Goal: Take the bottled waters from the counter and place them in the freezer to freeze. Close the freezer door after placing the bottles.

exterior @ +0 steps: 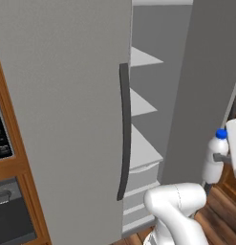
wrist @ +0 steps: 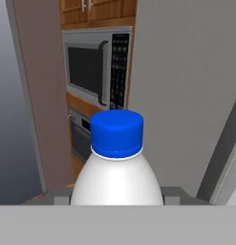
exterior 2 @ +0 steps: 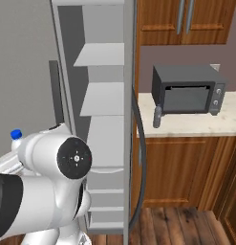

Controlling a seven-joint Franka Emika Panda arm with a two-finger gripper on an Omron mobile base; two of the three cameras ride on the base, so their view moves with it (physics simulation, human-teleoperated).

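Claw (wrist: 117, 196) clamped on the whitish bottle (wrist: 117, 179), one grey fingertip (wrist: 59, 195) against its left flank and the other against its right, blue cap (wrist: 116, 133) upright between them in the hand view. Same bottle (exterior: 216, 160) seen from the left base view at about 3 o'clock, upright, a dark finger across its middle, held in the air beside the open freezer door (exterior: 200, 91). From the right base view, just the blue cap (exterior 2: 16, 134) peeking out at 9 o'clock behind the white arm (exterior 2: 52, 167), body of the bottle hidden.

Beyond the bottle in the hand view: a built-in microwave (wrist: 95, 67) at 12 o'clock with an oven (wrist: 81, 136) below it, and a plain grey door face (wrist: 186, 86) filling the 2 o'clock side.

Left base view: closed grey fridge door (exterior: 67, 115) with a long dark handle (exterior: 124, 131) across the left and centre, open freezer (exterior: 148, 119) behind it at 1 o'clock, pale shelves (exterior: 143, 150) stacked inside and bare where visible.

Right base view adds what the others lack: freezer shelves (exterior 2: 102, 98) head-on at 12 o'clock, and a stone counter (exterior 2: 186, 124) at 3 o'clock carrying a dark countertop oven (exterior 2: 188, 90), with the darker smoky bottle (exterior 2: 157, 116) standing upright just beside the oven's left front corner, near the counter's left end. Wooden cabinets (exterior 2: 186, 167) below the counter.
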